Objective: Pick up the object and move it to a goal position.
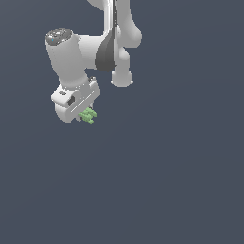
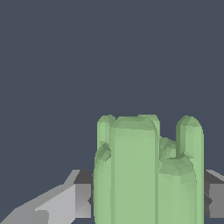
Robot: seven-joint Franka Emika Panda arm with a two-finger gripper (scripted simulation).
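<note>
Plain dark-grey background all round; hand clamps the light-green object between its fingers

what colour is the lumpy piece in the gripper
Light green, the lumpy piece with ridged lobes; it shows best in the wrist view, between the gripper fingers.

White arm, dk-grey joints

Open dark-grey space surrounds the gripper on every side; only the object fills its jaws.
</note>
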